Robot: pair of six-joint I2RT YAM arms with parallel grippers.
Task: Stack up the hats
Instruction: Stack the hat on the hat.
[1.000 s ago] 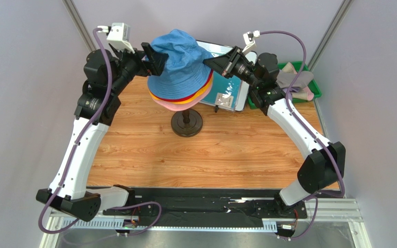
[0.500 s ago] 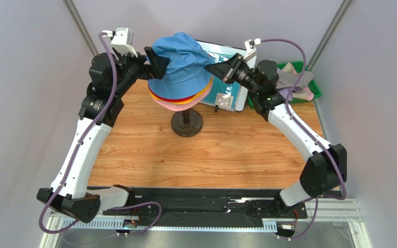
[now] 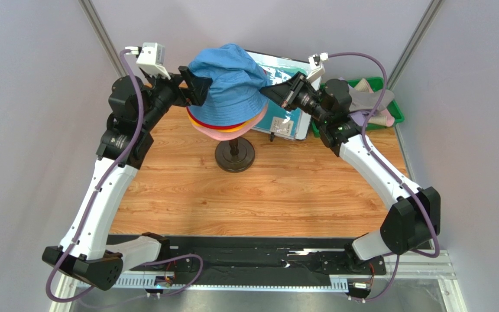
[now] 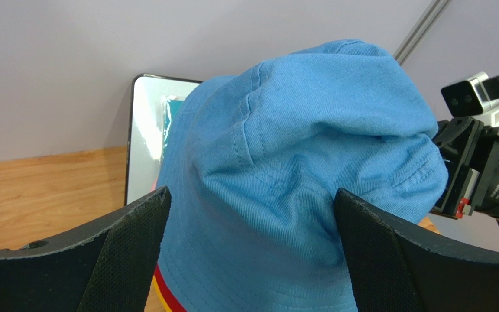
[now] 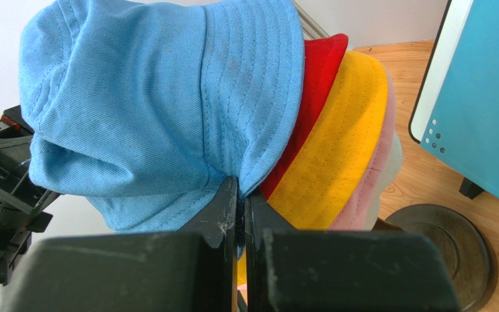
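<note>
- Over the last second both arms shift slightly at the stack. The left gripper [image 3: 197, 83] and right gripper [image 3: 283, 91] both sit a touch lower against the blue hat [image 3: 229, 81].
- The blue hat's brim reads tighter around the stack now, and less of the hats below shows on the right side.
- My read is that the blue hat is basically placed and this is a seating or straightening tweak, not a new pick.
- Left pincer: fingers wide apart, straddling the blue crown in the left wrist view. I can't tell whether the pads touch the cloth.
- Right pincer: fingers together. In the right wrist view the blue brim hem runs into the tips, so it looks nipped there.
- Stack order on the cream mannequin head [image 5: 395, 159], top down: blue hat, red hat [image 5: 317, 97], orange-yellow hat [image 5: 343, 143], pink hat [image 5: 372, 188].
- The head stands on a dark round base [image 3: 235, 156] at the far middle of the wooden table [image 3: 297, 188].
- More cloth sits in the green tray [image 3: 398, 112] at far right, probably the hats still to go.
- The blue hat is soft twill with a dented, lopsided crown and rows of stitching round the brim.
- The brims below are floppy and fan out like shingles. The orange-yellow one shows a coarser weave.
- A smooth, rigid teal sheet [image 5: 486, 97] in a white frame stands just behind the stack.
</note>
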